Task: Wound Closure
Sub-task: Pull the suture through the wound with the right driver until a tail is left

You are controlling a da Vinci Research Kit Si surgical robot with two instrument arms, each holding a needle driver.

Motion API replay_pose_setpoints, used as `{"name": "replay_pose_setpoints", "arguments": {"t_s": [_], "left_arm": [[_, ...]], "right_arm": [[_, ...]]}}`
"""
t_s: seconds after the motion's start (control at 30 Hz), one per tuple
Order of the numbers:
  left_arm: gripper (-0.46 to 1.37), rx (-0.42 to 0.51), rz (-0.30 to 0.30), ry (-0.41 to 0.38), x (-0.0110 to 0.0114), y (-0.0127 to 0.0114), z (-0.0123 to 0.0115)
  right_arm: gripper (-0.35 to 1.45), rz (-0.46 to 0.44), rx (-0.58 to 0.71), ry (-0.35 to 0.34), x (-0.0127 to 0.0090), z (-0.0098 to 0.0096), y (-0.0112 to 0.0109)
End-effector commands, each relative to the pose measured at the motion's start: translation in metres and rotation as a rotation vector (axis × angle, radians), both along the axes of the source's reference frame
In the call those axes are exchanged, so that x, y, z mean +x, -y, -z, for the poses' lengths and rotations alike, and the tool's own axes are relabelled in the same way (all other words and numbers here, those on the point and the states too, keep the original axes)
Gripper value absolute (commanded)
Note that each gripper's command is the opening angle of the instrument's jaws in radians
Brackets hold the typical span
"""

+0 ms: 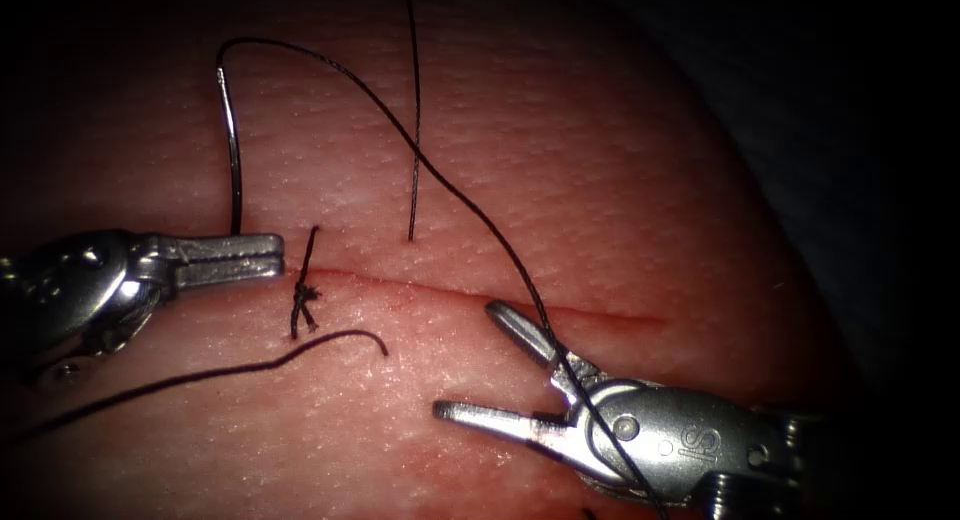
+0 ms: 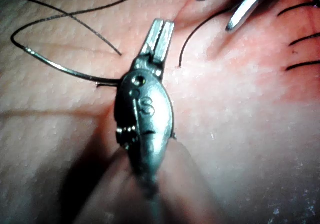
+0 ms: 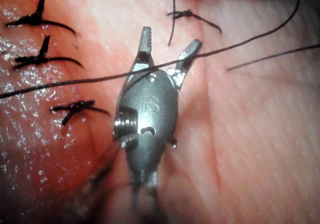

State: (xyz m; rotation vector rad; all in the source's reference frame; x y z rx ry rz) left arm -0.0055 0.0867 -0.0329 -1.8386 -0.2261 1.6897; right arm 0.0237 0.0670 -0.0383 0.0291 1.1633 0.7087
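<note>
On the tissue (image 1: 600, 160) you have one knotted stitch (image 1: 305, 298) across the cut (image 1: 600, 310); rightward it is unclosed. Your left tool (image 1: 245, 258) is clenched, apparently on the needle (image 1: 232, 150) at its lower end, far side; the right tool (image 1: 490, 365) is released, thread (image 1: 480, 215) draped over it.

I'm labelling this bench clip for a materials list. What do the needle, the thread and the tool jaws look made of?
Needle, held near one end by the left tool and out of the tissue: thin polished metal, going by its bright glint. Thread: dark, matte, limp strand, possibly braided, since the knot looks fuzzy. The right tool, open and holding nothing: shiny steel-like metal, ridged inside.
</note>
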Motion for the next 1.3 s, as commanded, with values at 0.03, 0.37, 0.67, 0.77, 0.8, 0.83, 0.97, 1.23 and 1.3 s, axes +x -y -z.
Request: {"name": "replay_pose_setpoints", "arguments": {"t_s": [0.03, 0.37, 0.67, 0.77, 0.8, 0.83, 0.97, 1.23, 1.3], "left_arm": [[-0.35, -0.001, -0.001, 0.000, -0.0001, 0.0000, 0.0000], [-0.35, -0.041, 0.002, -0.001, 0.0000, -0.0003, 0.0010], [-0.35, -0.099, 0.028, 0.005, 0.0017, -0.0017, 0.0034], [-0.35, -0.107, 0.031, 0.005, 0.0020, -0.0018, 0.0040], [-0.35, -0.111, 0.033, 0.005, 0.0020, -0.0018, 0.0042], [-0.35, -0.111, 0.033, 0.005, 0.0020, -0.0018, 0.0042], [-0.35, -0.115, 0.032, 0.008, 0.0022, -0.0019, 0.0047], [-0.35, -0.127, 0.035, 0.010, 0.0028, -0.0019, 0.0055], [-0.35, -0.130, 0.036, 0.011, 0.0031, -0.0019, 0.0059]], "right_arm": [[1.06, 0.006, 0.001, -0.004, 0.0000, 0.0000, 0.0000], [1.15, 0.019, 0.015, 0.013, 0.0010, -0.0002, 0.0000], [0.97, 0.074, 0.087, 0.058, 0.0029, -0.0009, -0.0003], [0.94, 0.097, 0.104, 0.064, 0.0040, -0.0015, -0.0005], [0.94, 0.103, 0.105, 0.063, 0.0043, -0.0016, -0.0006], [0.94, 0.106, 0.104, 0.061, 0.0045, -0.0017, -0.0006], [0.91, 0.114, 0.113, 0.074, 0.0054, -0.0026, -0.0008], [-0.10, 0.116, 0.147, 0.075, 0.0057, -0.0031, -0.0019], [-0.35, 0.127, 0.157, 0.086, 0.0056, -0.0030, -0.0021]]}}
